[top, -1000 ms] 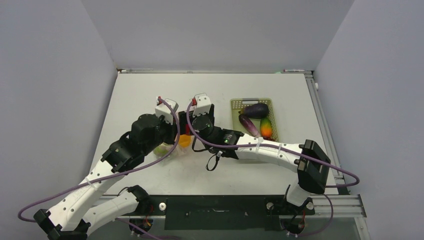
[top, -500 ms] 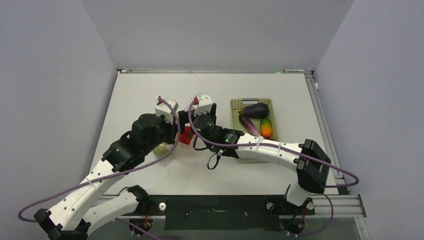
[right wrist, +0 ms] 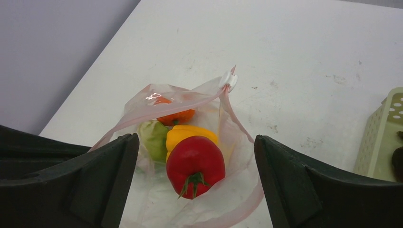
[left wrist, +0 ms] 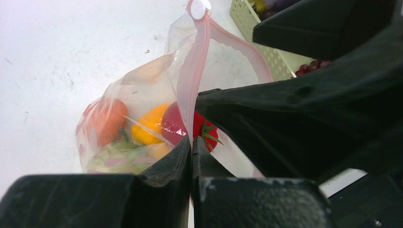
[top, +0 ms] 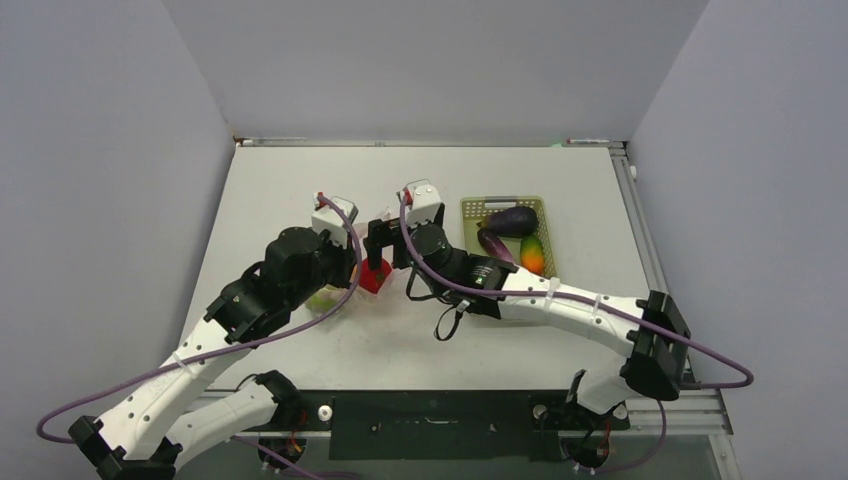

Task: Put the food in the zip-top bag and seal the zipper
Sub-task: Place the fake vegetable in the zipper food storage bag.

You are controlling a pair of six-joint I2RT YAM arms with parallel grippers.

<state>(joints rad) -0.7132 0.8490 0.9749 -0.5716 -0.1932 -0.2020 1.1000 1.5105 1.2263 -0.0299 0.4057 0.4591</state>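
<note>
The clear zip-top bag point(right wrist: 142, 102) lies open on the table, its pink-red zipper point(left wrist: 197, 61) ending in a white slider point(right wrist: 228, 80). Inside are an orange point(right wrist: 176, 116) pepper, a green apple point(right wrist: 152, 140), a yellow pepper point(right wrist: 190, 133) and a red tomato point(right wrist: 196, 164) lying at the mouth. My left gripper point(left wrist: 191, 142) is shut on the zipper strip and holds one side of the mouth up. My right gripper point(right wrist: 195, 138) is wide open and empty, just above and behind the tomato. From above, the tomato point(top: 375, 278) shows between the two wrists.
A pale yellow-green mesh basket point(top: 470, 210) stands right of the bag with two dark purple eggplants point(top: 512, 222) and an orange-and-green fruit point(top: 532, 255). Dark red grapes point(left wrist: 313, 65) show in the basket in the left wrist view. Grey walls enclose the table.
My right gripper has let go of the tomato into the bag's mouth, opened, and drawn back to the right. My left gripper has kept its hold on the zipper.
</note>
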